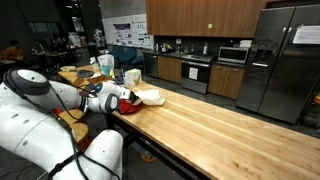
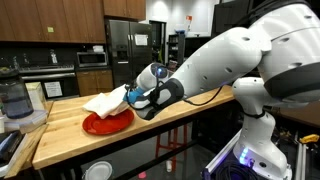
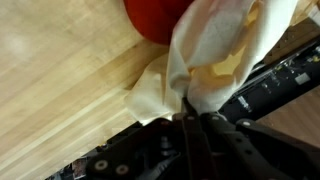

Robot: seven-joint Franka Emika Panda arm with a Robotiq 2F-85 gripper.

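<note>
Plainly the cream-coloured cloth [image 3: 215,50] is a soft, limp thing: in the wrist view it hangs in loose folds and bunches to a narrow neck where it is pinched, so I judge it very light, with no stiffness of its own, and in no way fragile. It will sag, swing and trail wherever I carry it. Its free corners will go their own way rather than follow the grip. The best place to take it, I think, is just such a gathered fold near an edge, where several layers give the pads something thick to bite; a single thin layer could slide out. My end effector [image 3: 190,120] is clenched on that bunched part, jaws drawn tight together with the fabric between them. In both exterior views the cloth [image 2: 105,102] spreads out from the end effector [image 2: 135,97] over the red plate [image 2: 105,124], which lies flat on the wooden tabletop [image 2: 70,135]. Whether the lowest fold touches the plate or hangs just clear of it I cannot tell. The plate looks smooth and hard, so a dragging fold might nudge it across the wood. Farther off in an exterior view stand the cabinets and a steel refrigerator [image 1: 275,60], well apart from the work.
</note>
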